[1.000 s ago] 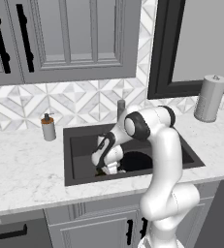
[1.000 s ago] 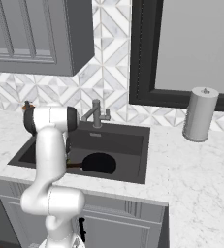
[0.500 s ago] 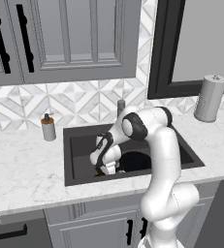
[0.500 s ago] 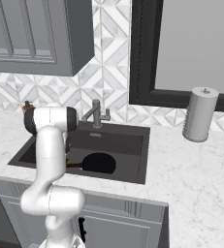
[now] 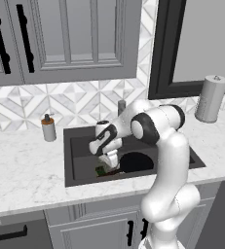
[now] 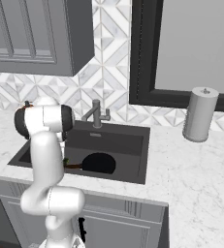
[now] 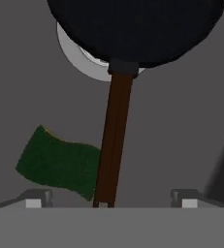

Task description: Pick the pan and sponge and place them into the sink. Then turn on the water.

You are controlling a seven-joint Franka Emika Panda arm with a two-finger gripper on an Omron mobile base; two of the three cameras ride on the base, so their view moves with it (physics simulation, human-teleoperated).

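The black pan (image 7: 137, 29) lies on the floor of the dark sink (image 5: 80, 146), over the silver drain (image 7: 77, 58). Its reddish-brown handle (image 7: 114, 140) runs toward my gripper (image 7: 111, 198). Beside the handle lies the dark green sponge (image 7: 55, 162), one end tucked behind it. My gripper (image 5: 109, 158) hangs low inside the basin just above the sponge (image 5: 103, 170), open, its fingertips (image 7: 36, 197) wide apart and holding nothing. The right base view shows the pan (image 6: 99, 163) in the sink (image 6: 118, 140), with my arm hiding the gripper. The grey faucet (image 5: 121, 107) stands behind the basin, with no water running.
A brown-and-white soap dispenser (image 5: 48, 128) stands on the marble counter left of the sink. A grey paper towel roll (image 5: 211, 98) stands at the far right. Wall cabinets hang above the counter, and the faucet (image 6: 96, 115) rises close behind my arm.
My gripper has gone from shut to open and let go of the sponge, which now lies on the sink floor beside the pan's handle. The arm has lifted my gripper up from the sponge.
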